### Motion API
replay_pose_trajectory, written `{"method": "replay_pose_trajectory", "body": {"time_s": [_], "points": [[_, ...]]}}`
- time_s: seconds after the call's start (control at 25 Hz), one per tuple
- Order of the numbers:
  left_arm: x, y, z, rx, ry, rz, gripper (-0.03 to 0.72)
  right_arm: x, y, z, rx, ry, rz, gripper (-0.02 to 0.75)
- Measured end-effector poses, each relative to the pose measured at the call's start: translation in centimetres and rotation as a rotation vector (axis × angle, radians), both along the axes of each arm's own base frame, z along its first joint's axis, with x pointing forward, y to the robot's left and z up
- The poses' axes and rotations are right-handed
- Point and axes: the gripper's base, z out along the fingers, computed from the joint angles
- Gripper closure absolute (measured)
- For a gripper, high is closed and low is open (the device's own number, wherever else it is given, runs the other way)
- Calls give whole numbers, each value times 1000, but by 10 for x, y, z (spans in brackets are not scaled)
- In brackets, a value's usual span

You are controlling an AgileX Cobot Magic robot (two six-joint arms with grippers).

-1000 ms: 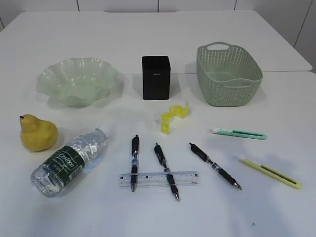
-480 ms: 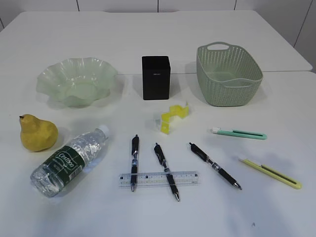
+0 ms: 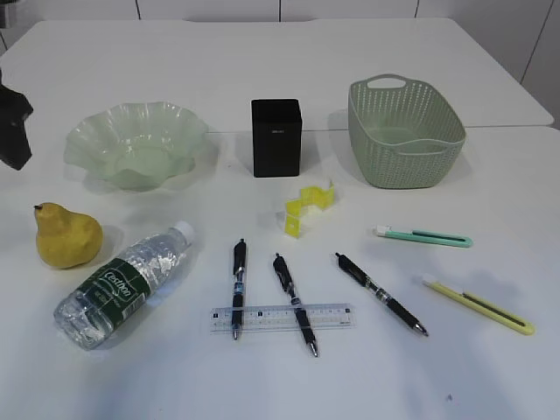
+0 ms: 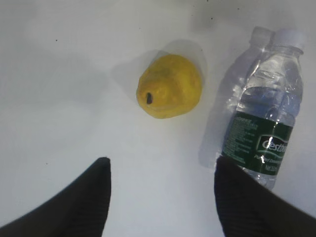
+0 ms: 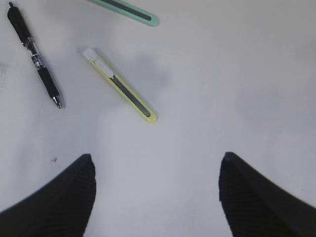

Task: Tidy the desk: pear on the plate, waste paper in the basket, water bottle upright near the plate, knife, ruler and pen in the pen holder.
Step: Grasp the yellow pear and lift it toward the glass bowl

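— Looking from the front, nothing is tidied yet. The pear (image 3: 66,236) sits on the worktop (image 3: 262,385) near the left edge, well short of the plate (image 3: 137,143), and the water bottle (image 3: 122,285) lies on its side just beside it, cap toward the pen holder (image 3: 276,137).

— And the arm?

— Only a dark piece of it at the far left edge, above the pear. My worry is the bottle: round, on its side, so a nudge could set it rolling toward the three pens (image 3: 238,287). Two of them lie across the ruler (image 3: 282,318), so lifting one could drag the other. The yellow waste paper (image 3: 308,208) is between the pens and the basket (image 3: 405,133).

— What does the left wrist camera give you?

— The left gripper (image 4: 163,170) hangs above bare worktop with its fingers (image 4: 94,197) spread and empty. The pear is ahead of them and the bottle lies alongside the right finger. Coming down from there, that finger could clip the bottle, and the pear's tapered, smooth sides could squirt out of a squeeze.

— And the right side?

— The right gripper (image 5: 155,170) is wide apart too, holding nothing, over the yellow knife (image 5: 121,85), with the green knife (image 5: 128,11) farther off. Both lie flat, so the fingers may scrape the worktop or skid the knife away.
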Motion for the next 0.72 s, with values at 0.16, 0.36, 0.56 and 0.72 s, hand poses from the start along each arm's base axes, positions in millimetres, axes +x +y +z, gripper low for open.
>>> {"method": "replay_pose_trajectory", "body": {"time_s": [0.16, 0.36, 0.56, 0.72], "points": [[15, -1, -13, 6, 38, 3, 220, 0, 0, 0, 0, 0, 0, 162], [29, -1, -38, 14, 107, 11, 219, 0, 0, 0, 0, 0, 0, 162], [37, 5, -56, 8, 153, 34, 219, 0, 0, 0, -1, 5, -1, 162], [41, 10, -59, -13, 140, 56, 216, 0, 0, 0, 0, 5, -3, 162]]}}
